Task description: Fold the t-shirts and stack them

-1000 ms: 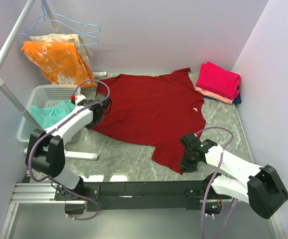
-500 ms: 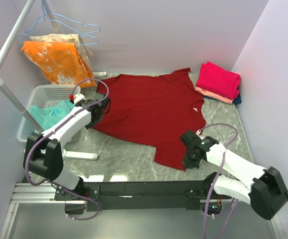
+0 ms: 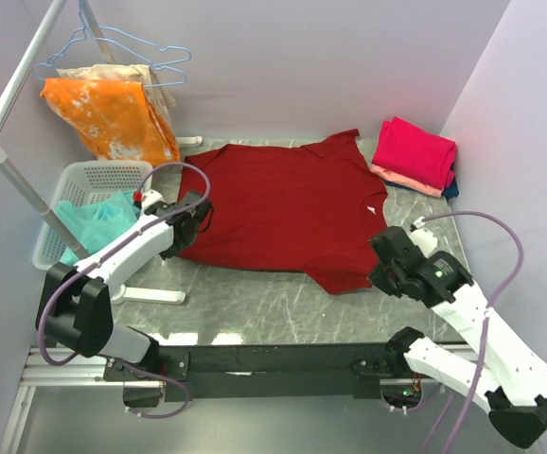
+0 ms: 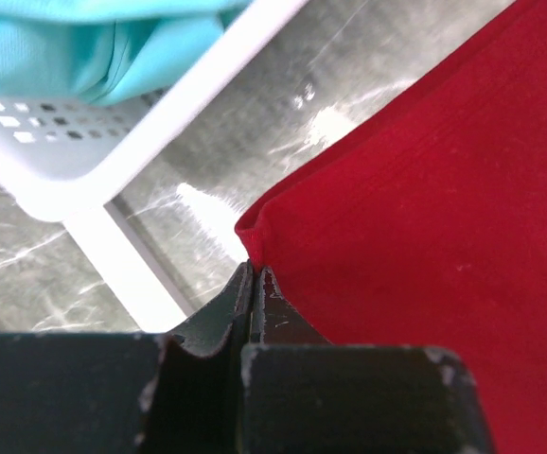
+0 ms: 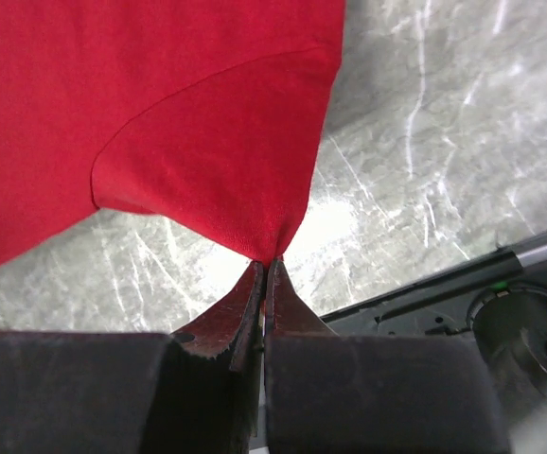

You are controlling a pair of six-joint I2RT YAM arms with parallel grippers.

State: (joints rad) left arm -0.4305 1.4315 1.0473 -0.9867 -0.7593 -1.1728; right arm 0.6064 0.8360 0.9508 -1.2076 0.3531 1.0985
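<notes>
A dark red t-shirt [image 3: 283, 208] lies spread on the grey marbled table. My left gripper [image 3: 194, 219] is shut on its left corner, seen pinched in the left wrist view [image 4: 255, 270]. My right gripper [image 3: 379, 274] is shut on its near right corner and holds it lifted off the table, as the right wrist view [image 5: 269, 263] shows. A folded stack sits at the back right: bright pink t-shirt [image 3: 415, 149] on top, peach t-shirt [image 3: 401, 180] under it, dark blue t-shirt [image 3: 452, 188] at the bottom. A teal t-shirt [image 3: 89, 218] lies in the basket.
A white laundry basket [image 3: 84, 180] stands at the left, its rim close to my left gripper [image 4: 113, 142]. An orange cloth [image 3: 113, 113] hangs on a rack [image 3: 8, 170] at the back left. The black base rail [image 3: 273, 359] runs along the near edge.
My right gripper has lifted and carried the shirt's near corner to the right and back. My left gripper has pulled its corner slightly toward the near edge. The shirt's near hem now runs straighter.
</notes>
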